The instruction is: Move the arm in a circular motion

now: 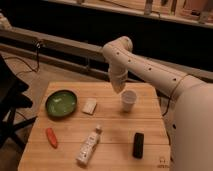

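The large white arm (pixel 150 70) of thick rounded segments with small dark dots reaches from the lower right up to a bend (pixel 120 47) above the table's far edge. From the bend its last segment hangs down. The gripper (pixel 118 88) is at the lower end of that segment, well above the wooden table (pixel 115 130), a little left of and behind the white paper cup (pixel 128 100). It holds nothing that I can see.
On the table are a green plate (pixel 61 103), a small white block (pixel 90 105), an orange carrot-like item (pixel 51 137), a white bottle lying down (pixel 88 146) and a black object (pixel 138 144). A black chair (pixel 10 100) stands at the left.
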